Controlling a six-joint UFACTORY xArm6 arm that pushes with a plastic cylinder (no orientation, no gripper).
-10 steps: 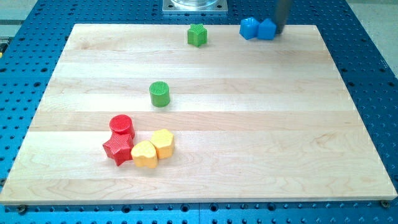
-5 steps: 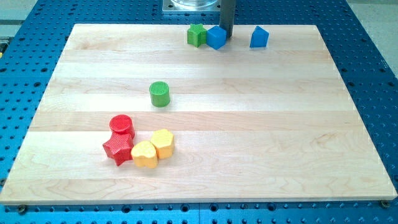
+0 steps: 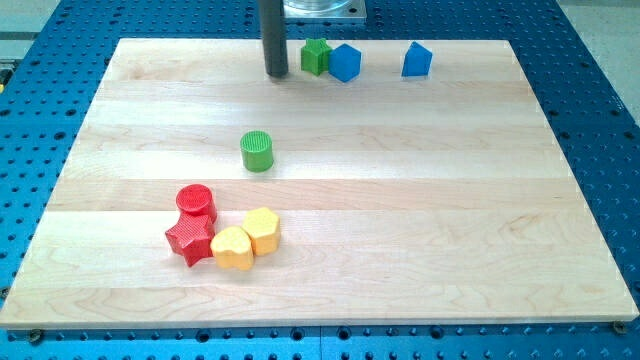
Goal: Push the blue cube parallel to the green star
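Your rod carries no pincer; my tip [image 3: 276,73] sits left of the green star [image 3: 316,56], the blue cube [image 3: 345,62] touching its right (seemingly aligned). Careless sweeping could knock the star.

Straight, smooth, dark grey cylindrical rod of uniform width, matte, entering from the far edge; blunt flat lower end, my tip [image 3: 276,74]. No visible markings, screws or cables along the exposed length.
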